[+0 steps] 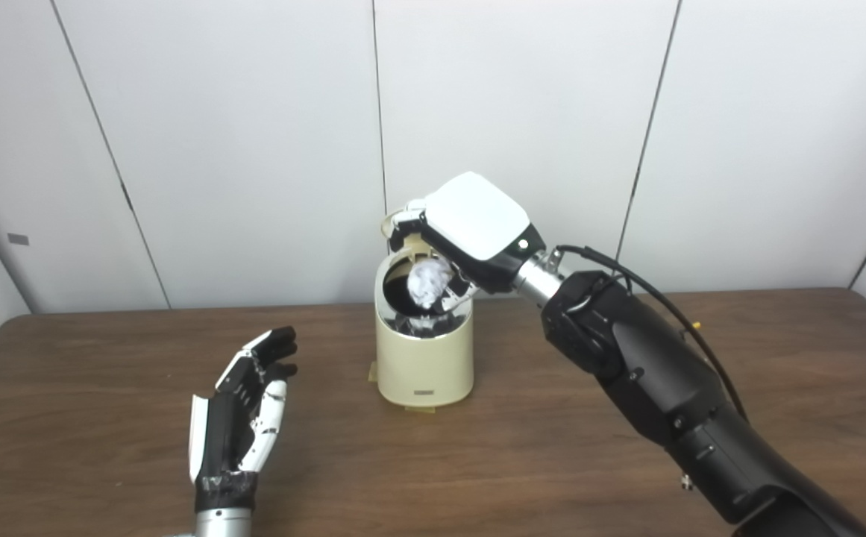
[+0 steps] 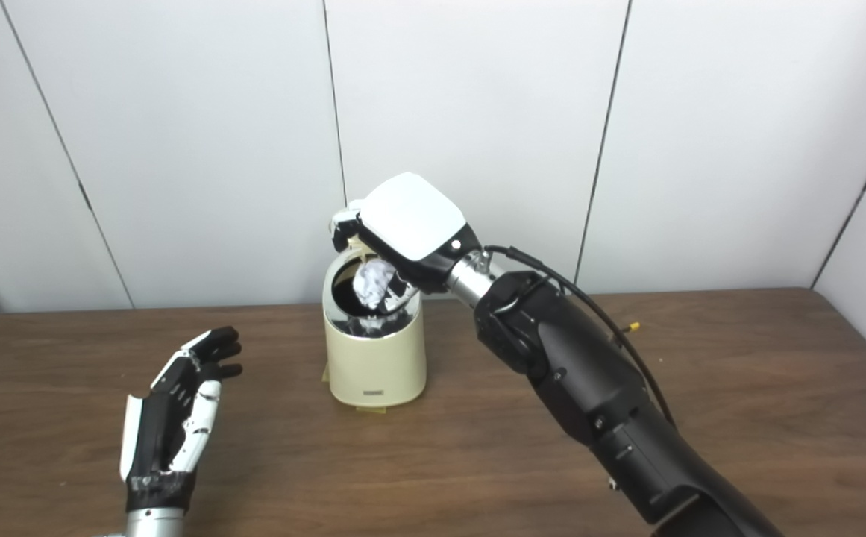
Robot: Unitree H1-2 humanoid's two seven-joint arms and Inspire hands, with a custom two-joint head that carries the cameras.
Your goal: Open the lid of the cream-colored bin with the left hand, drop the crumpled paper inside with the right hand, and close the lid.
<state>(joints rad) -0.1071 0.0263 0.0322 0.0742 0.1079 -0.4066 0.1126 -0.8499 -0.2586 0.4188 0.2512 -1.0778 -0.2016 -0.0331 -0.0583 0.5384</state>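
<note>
Your right hand (image 1: pixel 470 239) releases the crumpled paper (image 1: pixel 430 282) just over the open cream-colored bin (image 1: pixel 425 358) at the table's (image 1: pixel 626 477) back edge. Your left hand (image 1: pixel 242 418) rests released, well apart, amid bare wood before white wall panels (image 1: pixel 216 149).

The bench (image 1: pixel 626 462) was matt wood grain; the bin (image 1: pixel 425 365) glossy cream plastic; the paper (image 1: pixel 430 282) rough and crumpled.

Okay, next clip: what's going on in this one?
The right robot hand is over the open mouth of the cream bin, with a crumpled paper ball at the opening beneath its fingers. The lid stands up behind the hand. The left robot hand waits open over the table, left of the bin.
</note>
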